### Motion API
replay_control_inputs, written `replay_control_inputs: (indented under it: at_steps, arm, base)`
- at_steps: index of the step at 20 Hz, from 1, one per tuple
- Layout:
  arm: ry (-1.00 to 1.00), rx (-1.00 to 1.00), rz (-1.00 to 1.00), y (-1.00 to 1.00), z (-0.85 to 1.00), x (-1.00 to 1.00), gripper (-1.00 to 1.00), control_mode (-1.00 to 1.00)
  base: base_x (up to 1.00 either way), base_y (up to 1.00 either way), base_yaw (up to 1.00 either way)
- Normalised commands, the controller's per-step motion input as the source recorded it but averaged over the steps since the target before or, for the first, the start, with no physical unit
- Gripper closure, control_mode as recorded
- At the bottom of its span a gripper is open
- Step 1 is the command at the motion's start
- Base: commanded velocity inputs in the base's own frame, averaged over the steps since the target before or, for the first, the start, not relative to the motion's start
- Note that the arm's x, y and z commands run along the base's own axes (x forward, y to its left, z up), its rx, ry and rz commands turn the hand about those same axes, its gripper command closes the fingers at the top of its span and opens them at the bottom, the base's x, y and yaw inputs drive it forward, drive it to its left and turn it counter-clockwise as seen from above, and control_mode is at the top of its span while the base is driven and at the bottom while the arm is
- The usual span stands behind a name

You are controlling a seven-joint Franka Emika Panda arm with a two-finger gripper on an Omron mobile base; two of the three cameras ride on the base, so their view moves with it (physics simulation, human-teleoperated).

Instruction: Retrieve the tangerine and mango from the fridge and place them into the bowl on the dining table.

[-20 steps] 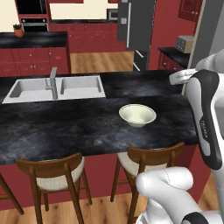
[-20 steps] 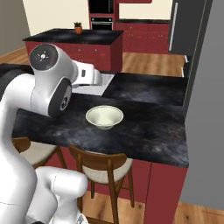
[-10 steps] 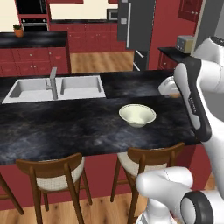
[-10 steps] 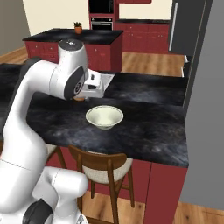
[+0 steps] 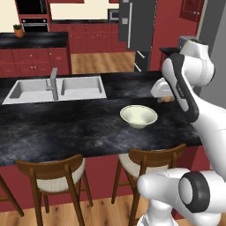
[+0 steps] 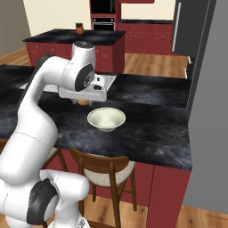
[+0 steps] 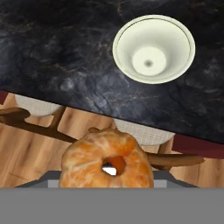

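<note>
tangerine (image 7: 107, 162) held in gripper (image 7: 107, 181), beside bowl (image 7: 153, 49)

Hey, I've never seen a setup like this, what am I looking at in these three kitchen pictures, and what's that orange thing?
This is a rendered kitchen with a white robot arm on a driving base. Two pictures come from cameras on the base, behind the arm to its left and right. The third comes from a camera on the hand, looking along the gripper.

The long black marbled counter is the dining table, with a pale sink and a cream bowl, which is empty. Wooden chairs stand at it.

The orange thing is the tangerine, held in the gripper above the table, close beside the bowl.
</note>
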Motion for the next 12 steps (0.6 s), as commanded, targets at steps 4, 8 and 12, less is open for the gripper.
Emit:
replay_control_inputs:
  at_steps: [4, 8, 12]
  arm:
    - [0.00, -0.02, -0.02, 0.04, -0.47, 0.38, 1.00, -1.00]
    - [0.00, -0.02, -0.03, 0.01, -0.46, 0.44, 1.00, -1.00]
    - [0.00, -0.01, -0.03, 0.00, -0.45, 0.36, 1.00, -1.00]
  base:
    - [0.00, 0.00, 0.00]
    - [0.00, 0.00, 0.00]
    - [0.00, 0.00, 0.00]
